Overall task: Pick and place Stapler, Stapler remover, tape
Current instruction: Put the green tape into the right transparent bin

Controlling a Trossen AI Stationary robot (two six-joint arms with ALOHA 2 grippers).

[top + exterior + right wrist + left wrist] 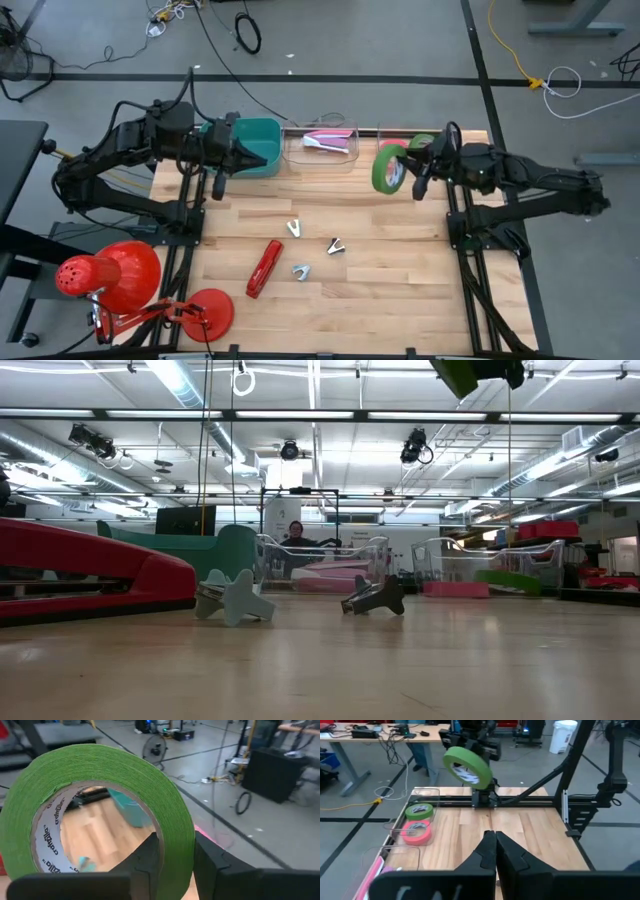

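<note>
Starting at the table's 9 o'clock edge in the high view, the left gripper (243,160) is hovering with its fingers clenched together on nothing, just beside the teal bin (258,145) at about 11 o'clock; its own wrist view is showing the two dark fingers (492,851) pressed tip to tip over bare wood. Moving right, a clear tray (322,145) at 12 o'clock is holding something pink and white that I cannot identify. Below it, toward table centre, the red stapler (264,268) is lying at about 7 o'clock, with three small staple removers around it: one (294,229) near centre, one (301,271) just right of the stapler, one (336,246) at roughly 10 o'clock from centre; all are sitting apart, none touching. In the low view the stapler (90,572) is filling the left side and two removers (232,597) (375,596) are standing on the wood. Further right, the right gripper (414,170) is grasping a green tape roll (389,167) on edge, raised above the table near 1 o'clock; its wrist view is showing the fingers (216,865) pinching the roll's wall (125,780), one inside the core and one outside. The left wrist view is showing this roll (468,764) aloft, while a second green roll (419,811) and a pink roll (417,831) are lying flat in a clear tray (427,793) at the back edge.
</note>
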